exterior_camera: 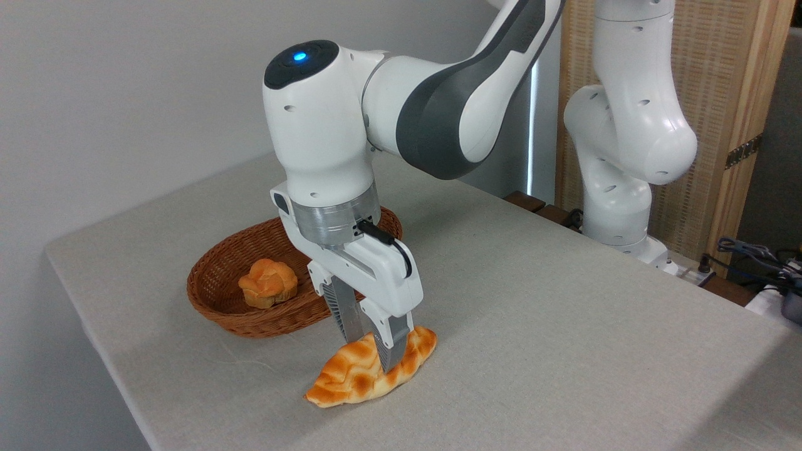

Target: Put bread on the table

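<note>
Grey-beige cloth worktop (564,326) is carrying everything; the wicker basket (216,300) with a small bun (267,282) is sitting behind left. The hand (369,351) is pointing straight down, fingers letting go of the bread (351,376) across its middle. Loaf's long axis is running front-left to back-right, its front tip seemingly touching the cloth, so release is under way.

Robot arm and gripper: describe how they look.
The glossy white Franka arm has dark grey joint panels, small round holes and a black cap with a blue light. A silver ring tops the white two-finger gripper; a black cable loops beside it, and its fingers are ribbed grey.
</note>
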Controlling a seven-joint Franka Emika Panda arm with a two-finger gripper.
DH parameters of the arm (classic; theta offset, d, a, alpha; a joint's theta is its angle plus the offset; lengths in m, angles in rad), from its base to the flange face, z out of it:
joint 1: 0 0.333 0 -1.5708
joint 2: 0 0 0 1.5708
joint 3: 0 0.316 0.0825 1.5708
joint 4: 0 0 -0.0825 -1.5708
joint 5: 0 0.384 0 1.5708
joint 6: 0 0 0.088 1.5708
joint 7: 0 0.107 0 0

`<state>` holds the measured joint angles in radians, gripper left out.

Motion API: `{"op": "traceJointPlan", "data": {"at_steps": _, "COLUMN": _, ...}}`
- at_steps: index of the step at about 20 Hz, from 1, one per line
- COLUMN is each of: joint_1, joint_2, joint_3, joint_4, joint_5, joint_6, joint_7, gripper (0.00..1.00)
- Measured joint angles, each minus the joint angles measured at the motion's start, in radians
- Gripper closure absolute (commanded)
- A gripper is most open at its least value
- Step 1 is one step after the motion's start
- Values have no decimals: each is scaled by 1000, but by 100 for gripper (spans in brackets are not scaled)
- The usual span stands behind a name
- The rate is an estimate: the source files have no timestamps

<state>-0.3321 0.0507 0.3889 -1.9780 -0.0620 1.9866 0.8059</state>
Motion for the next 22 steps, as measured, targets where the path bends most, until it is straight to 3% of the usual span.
{"op": "traceJointPlan", "data": {"at_steps": 6, "joint_1": -2, "joint_2": -21, "joint_3": -4, "joint_4": 28, "joint_5": -1, "joint_6": 0, "joint_7": -25, "gripper": 0}}
{"op": "traceJointPlan", "data": {"at_steps": 10, "joint_1": -11, "joint_2": -48, "joint_3": -18, "joint_4": 77, "joint_5": -40, "joint_6": -18, "joint_7": -78, "gripper": 0}}
{"op": "traceJointPlan", "data": {"at_steps": 14, "joint_1": -13, "joint_2": -59, "joint_3": -26, "joint_4": 211, "joint_5": -76, "joint_6": -152, "joint_7": -81, "gripper": 0}}
{"op": "traceJointPlan", "data": {"at_steps": 18, "joint_1": -3, "joint_2": -66, "joint_3": -56, "joint_4": 330, "joint_5": -80, "joint_6": -288, "joint_7": -81, "gripper": 0}}
{"op": "traceJointPlan", "data": {"at_steps": 19, "joint_1": 24, "joint_2": -65, "joint_3": -94, "joint_4": 339, "joint_5": -80, "joint_6": -298, "joint_7": -81, "gripper": 0}}
{"op": "traceJointPlan", "data": {"at_steps": 22, "joint_1": 193, "joint_2": -54, "joint_3": -284, "joint_4": 341, "joint_5": -79, "joint_6": -299, "joint_7": -81, "gripper": 0}}
